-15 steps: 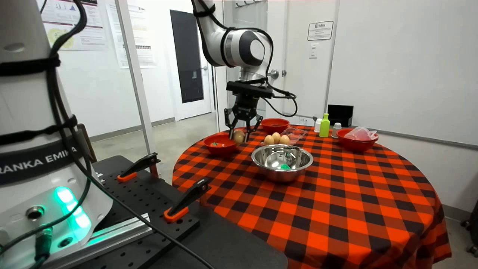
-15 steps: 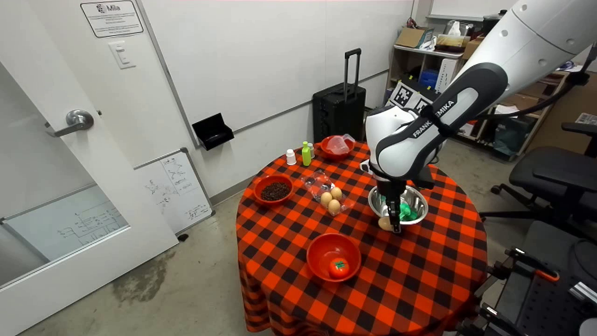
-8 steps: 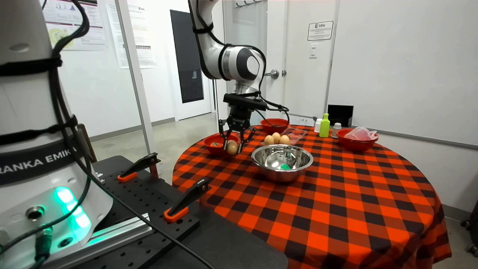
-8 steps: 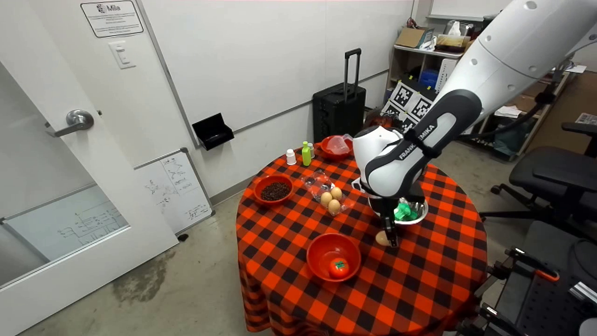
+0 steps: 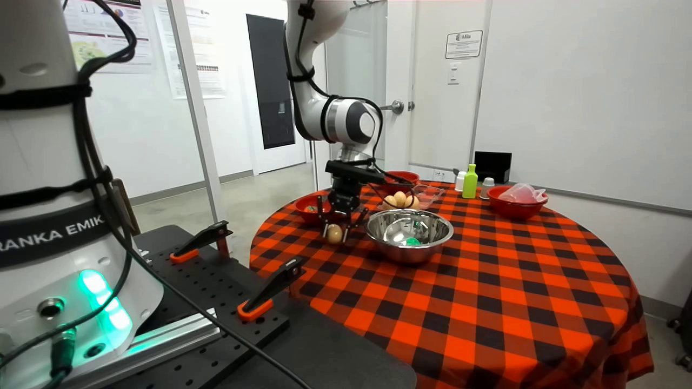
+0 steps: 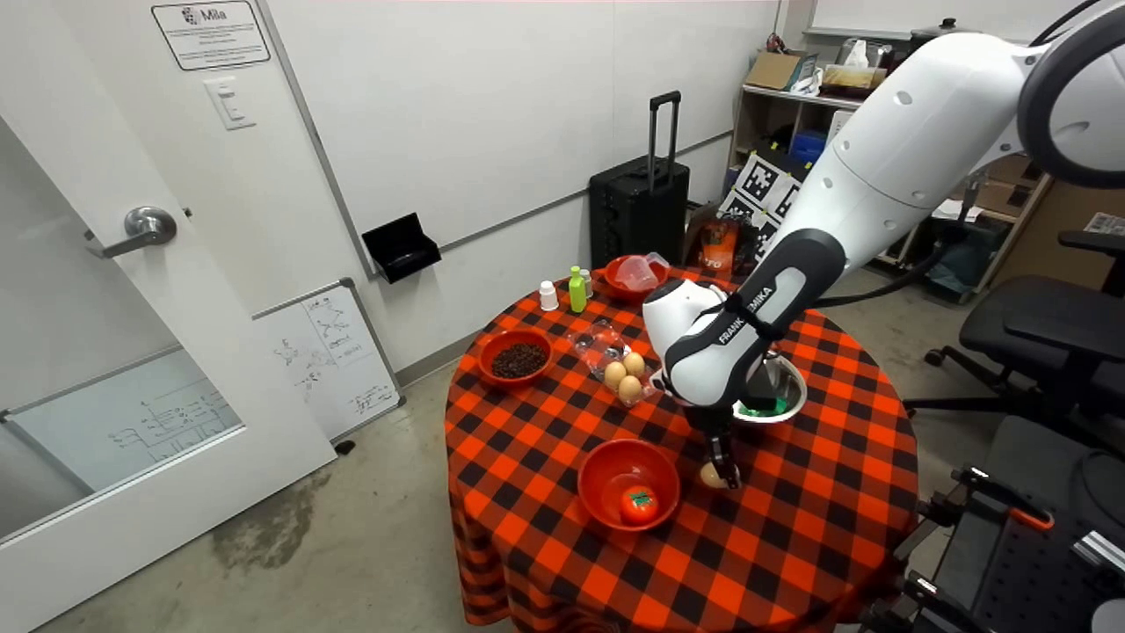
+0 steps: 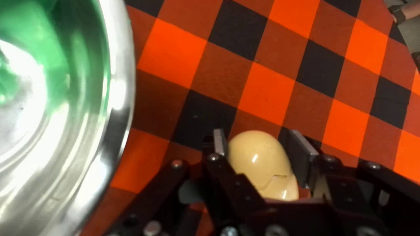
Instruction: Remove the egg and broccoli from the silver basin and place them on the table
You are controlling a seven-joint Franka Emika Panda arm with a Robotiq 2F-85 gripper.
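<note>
Clasping the egg in the gripper, between fingers parted only to egg width, low, near the silver basin but outside it; cannot tell about contact with the table. Pointing nearly upright along the egg's long axis in an exterior view, and slanting in line with the fingers in the wrist view; cannot tell the narrower end. Showing broccoli inside the basin.

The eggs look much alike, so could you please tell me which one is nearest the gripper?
It is the lone egg held in the gripper beside the silver basin; the other three eggs are grouped at the clear carton.
</note>
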